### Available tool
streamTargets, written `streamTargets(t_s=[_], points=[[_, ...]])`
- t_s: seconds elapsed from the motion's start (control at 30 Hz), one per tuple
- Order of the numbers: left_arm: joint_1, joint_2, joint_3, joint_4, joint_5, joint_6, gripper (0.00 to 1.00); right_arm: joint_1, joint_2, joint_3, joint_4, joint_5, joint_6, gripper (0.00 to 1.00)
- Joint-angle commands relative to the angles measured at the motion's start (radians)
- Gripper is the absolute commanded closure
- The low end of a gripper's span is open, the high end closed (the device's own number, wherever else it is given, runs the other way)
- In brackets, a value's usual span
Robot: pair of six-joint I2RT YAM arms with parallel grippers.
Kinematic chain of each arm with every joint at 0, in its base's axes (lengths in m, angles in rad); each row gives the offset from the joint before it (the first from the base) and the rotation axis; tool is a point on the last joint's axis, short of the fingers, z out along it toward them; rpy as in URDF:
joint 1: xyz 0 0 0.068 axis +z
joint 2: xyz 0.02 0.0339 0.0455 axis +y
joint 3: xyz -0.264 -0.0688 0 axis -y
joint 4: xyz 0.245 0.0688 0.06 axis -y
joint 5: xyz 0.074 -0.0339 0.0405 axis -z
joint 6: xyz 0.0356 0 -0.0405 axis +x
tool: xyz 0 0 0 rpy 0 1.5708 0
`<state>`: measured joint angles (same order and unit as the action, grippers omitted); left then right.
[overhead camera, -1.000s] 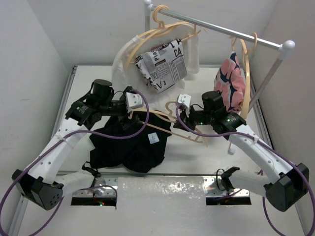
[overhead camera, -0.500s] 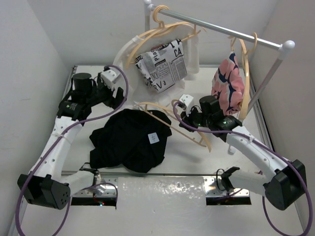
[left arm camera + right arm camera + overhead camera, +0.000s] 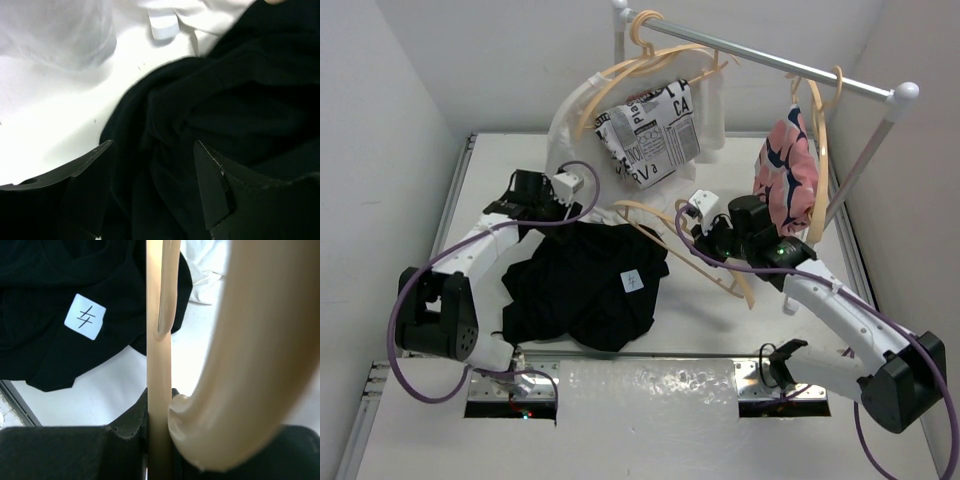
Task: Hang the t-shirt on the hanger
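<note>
The black t-shirt (image 3: 582, 290) lies crumpled on the table left of centre, its white label (image 3: 633, 281) facing up. My left gripper (image 3: 532, 216) is at the shirt's upper left edge. In the left wrist view it (image 3: 150, 190) is open, with folds of the black t-shirt (image 3: 225, 90) between its spread fingers. My right gripper (image 3: 705, 240) is shut on the pale tan hanger (image 3: 665, 225), which slants from the shirt's top edge down to the right. In the right wrist view the hanger (image 3: 159, 365) is clamped upright in the gripper (image 3: 160, 420), with the t-shirt (image 3: 45, 285) and its label (image 3: 85, 316) beyond.
A clothes rail (image 3: 770, 60) crosses the back on white posts. A white newsprint-lettered garment (image 3: 645, 130) and a pink-and-navy garment (image 3: 785, 165) hang from it on tan hangers. White walls close in both sides. White cloth (image 3: 60, 30) lies just beyond the shirt.
My left arm left the hanger, swung out to the far left, then came back down onto the shirt's upper left edge. My right gripper shifted the hanger slightly down and right.
</note>
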<state>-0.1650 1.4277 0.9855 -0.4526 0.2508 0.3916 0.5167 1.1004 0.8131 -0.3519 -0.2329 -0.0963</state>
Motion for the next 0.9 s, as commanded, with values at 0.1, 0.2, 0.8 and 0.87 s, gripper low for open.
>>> streamTargets(t_s=[0.1, 0.2, 0.8, 0.87], points=[[-0.016, 0.069, 0.021, 0.170, -0.016, -0.014, 0.40, -0.003, -0.043, 0.021, 0.001, -0.051, -0.003, 1.00], [-0.016, 0.125, 0.034, 0.181, -0.027, -0.016, 0.47, -0.001, -0.042, 0.032, -0.039, -0.069, -0.008, 1.00], [-0.024, -0.009, 0.079, 0.036, 0.077, 0.072, 1.00, 0.095, 0.053, 0.118, -0.071, -0.163, -0.071, 1.00], [-0.027, -0.033, 0.085, -0.003, 0.105, 0.104, 1.00, 0.106, 0.073, 0.165, -0.078, -0.146, -0.080, 1.00]])
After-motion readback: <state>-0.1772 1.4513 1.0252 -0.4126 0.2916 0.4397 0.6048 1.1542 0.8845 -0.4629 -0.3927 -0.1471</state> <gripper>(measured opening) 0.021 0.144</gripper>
